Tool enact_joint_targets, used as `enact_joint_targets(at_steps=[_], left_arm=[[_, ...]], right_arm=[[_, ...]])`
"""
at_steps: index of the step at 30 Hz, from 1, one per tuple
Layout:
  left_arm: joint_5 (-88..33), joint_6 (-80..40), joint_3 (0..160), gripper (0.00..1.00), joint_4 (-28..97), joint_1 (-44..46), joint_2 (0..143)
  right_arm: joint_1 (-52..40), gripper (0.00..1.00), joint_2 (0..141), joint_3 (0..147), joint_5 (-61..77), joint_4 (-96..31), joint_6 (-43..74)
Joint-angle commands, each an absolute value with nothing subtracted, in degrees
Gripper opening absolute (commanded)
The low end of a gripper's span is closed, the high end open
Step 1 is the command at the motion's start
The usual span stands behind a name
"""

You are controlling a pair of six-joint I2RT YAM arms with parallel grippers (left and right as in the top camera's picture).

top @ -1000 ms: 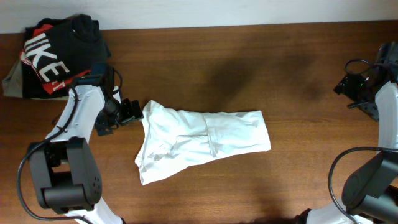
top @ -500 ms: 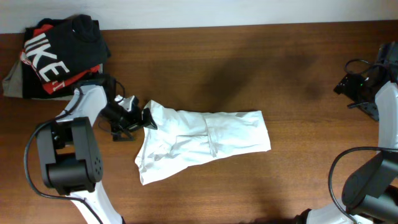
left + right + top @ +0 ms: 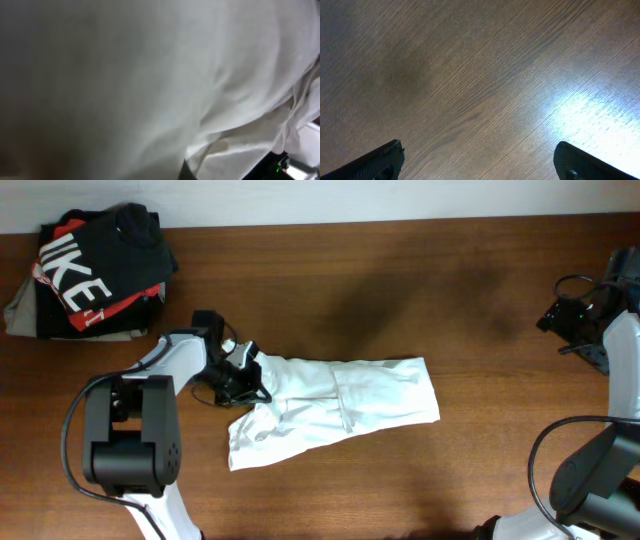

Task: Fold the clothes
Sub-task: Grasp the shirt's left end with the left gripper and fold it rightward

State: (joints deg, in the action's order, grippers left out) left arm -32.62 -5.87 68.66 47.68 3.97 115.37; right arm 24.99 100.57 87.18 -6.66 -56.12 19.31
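Overhead: white T-shirt (image 3: pixel 345 402) lies mid table (image 3: pixel 400 300), left edge bunched. Left gripper (image 3: pixel 243 376) on that edge; pinching it. Right gripper (image 3: pixel 480 162) spread, well apart. Best pull slow, keep cloth flat.

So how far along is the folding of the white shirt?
Early. Done: the white T-shirt lies in a rumpled long band, seemingly doubled lengthwise. In hand: the left gripper is at one end, fabric filling its wrist view. Left: the neat final folds; the right gripper hangs open over the table, far off.
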Motion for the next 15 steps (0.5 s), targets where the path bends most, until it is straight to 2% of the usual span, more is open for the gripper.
enact_joint_targets(at_steps=[1, 4, 6, 11, 15], left_arm=[[-17.6, -11.1, 67.1, 0.01, 49.0, 3.9, 118.3], [-9.0, -12.9, 71.4, 0.01, 55.4, 0.9, 118.3], [0.3, -17.6, 81.3, 0.01, 65.5, -3.6, 118.2], [0.9, -18.9, 95.3, 0.01, 76.6, -3.3, 115.8], [0.9, -18.9, 98.4, 0.01, 81.2, 2.5, 110.8]], right_arm=[[25.1, 0.99, 100.9, 87.4, -8.0, -56.1, 19.8], [25.1, 0.99, 100.9, 87.4, -8.0, -56.1, 19.8], [25.1, 0.99, 100.9, 87.4, -8.0, -56.1, 19.8], [25.1, 0.99, 100.9, 87.4, -8.0, -56.1, 19.8], [25.1, 0.99, 100.9, 87.4, -8.0, -56.1, 19.8]])
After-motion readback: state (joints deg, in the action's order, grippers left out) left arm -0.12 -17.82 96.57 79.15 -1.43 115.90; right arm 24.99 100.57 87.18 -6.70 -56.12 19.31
